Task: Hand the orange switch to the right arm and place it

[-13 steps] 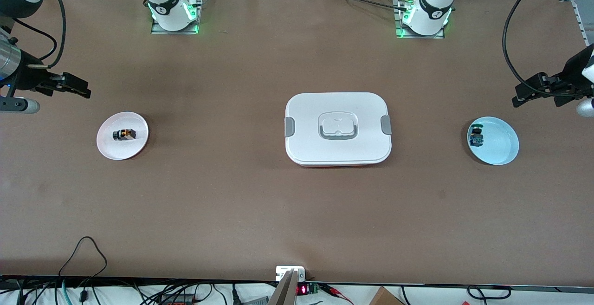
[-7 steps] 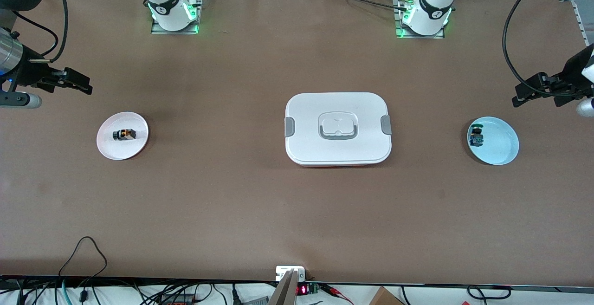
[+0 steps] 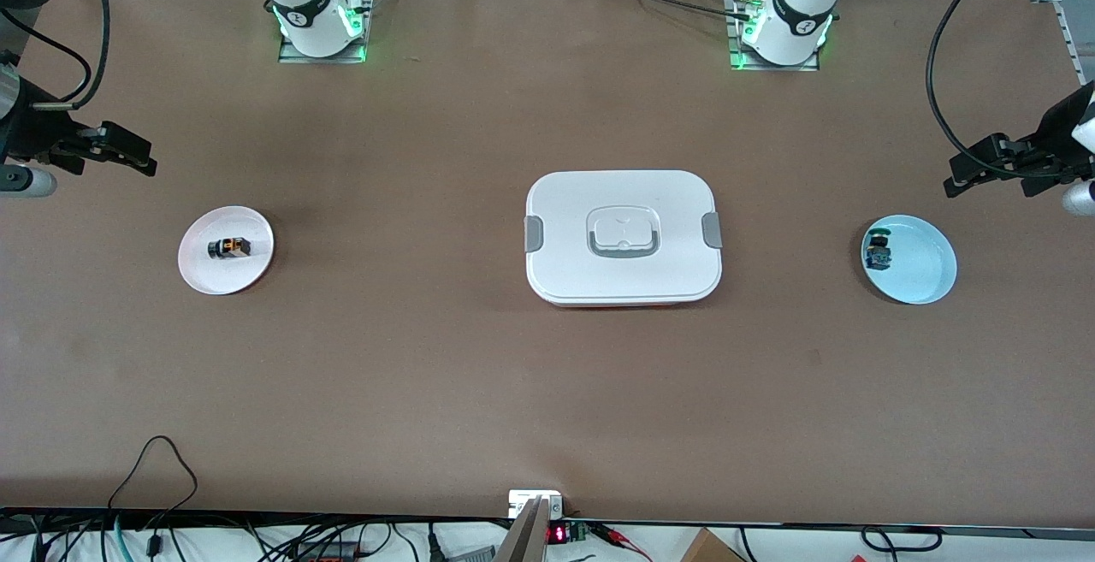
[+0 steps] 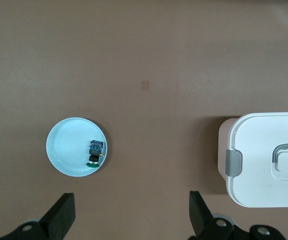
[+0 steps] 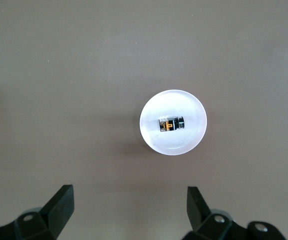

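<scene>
Orange switch (image 3: 228, 247) lies on its side in the small white plate (image 3: 257, 269) at the right arm's end of the desk (image 3: 428, 374), not held by anything. Right end effector (image 3: 128, 151) hangs up in the air over bare desk just off that plate, fingers spread wide, nothing between them; in the right wrist view the switch (image 5: 171, 123) sits roughly centred ahead of the open fingers (image 5: 58, 205). Left end effector (image 3: 971, 170) is also open and empty, waiting over desk beside the blue plate (image 3: 932, 284), which holds the blue-green switch (image 3: 877, 251); wrong one, leave it. White lidded box (image 3: 622, 237) sits mid-desk between the two plates. Step in hand looks like the retreat from the orange switch. To do it well: keep the fingers open, rise straight, stay clear of the switch and the plate. Risk: tiny part, could skid or tip the plate if knocked.
</scene>
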Robot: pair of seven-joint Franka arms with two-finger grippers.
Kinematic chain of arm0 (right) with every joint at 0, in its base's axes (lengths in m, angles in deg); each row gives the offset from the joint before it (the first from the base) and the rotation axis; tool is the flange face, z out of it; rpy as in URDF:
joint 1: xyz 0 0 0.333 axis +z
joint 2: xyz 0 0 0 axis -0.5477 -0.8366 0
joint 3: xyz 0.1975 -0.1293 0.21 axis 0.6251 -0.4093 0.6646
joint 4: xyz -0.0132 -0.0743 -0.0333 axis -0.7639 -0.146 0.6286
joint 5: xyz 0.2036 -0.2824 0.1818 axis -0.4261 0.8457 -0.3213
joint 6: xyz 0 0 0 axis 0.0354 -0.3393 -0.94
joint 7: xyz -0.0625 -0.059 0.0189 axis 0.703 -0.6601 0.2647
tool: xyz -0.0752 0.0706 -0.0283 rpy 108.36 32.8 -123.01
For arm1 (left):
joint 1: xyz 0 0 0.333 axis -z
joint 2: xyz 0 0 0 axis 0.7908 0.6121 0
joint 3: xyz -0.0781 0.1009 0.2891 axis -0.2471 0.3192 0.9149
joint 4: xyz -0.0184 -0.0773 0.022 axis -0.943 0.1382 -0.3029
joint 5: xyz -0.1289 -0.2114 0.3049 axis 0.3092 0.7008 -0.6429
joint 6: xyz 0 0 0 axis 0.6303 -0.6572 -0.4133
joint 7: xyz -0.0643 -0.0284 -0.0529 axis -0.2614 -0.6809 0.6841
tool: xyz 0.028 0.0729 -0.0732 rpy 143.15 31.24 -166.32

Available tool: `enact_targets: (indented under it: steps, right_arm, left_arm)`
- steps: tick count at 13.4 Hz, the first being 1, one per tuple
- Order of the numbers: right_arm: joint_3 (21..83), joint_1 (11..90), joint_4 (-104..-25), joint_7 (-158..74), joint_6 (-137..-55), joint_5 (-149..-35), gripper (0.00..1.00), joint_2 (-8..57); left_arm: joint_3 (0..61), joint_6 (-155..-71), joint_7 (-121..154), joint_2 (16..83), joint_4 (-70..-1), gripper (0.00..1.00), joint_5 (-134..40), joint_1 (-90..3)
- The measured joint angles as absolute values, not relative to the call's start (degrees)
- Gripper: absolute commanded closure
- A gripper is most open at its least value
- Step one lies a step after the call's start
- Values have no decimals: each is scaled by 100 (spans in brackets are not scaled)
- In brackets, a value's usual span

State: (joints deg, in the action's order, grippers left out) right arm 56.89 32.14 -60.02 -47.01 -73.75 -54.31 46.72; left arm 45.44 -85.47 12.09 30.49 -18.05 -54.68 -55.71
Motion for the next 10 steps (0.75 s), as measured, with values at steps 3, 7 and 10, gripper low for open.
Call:
enact_targets:
  steps: [3, 7, 10]
  right_arm:
    - [5701, 3216, -5943, -4709, -7240, -5431, 0, 4672]
    - [5700, 3213, -5857, -4702, -7020, -5431, 0, 4672]
    - [5688, 3202, -5818, -4702, -6980, -5431, 0, 4672]
  left_arm:
    - [4545, -8547, 1208, 3050, -1805, 0, -5468, -5571]
    - [4548, -8547, 1208, 3050, -1805, 0, -5468, -5572]
    - [4555, -8547, 1208, 3050, -1806, 0, -5467, -5574]
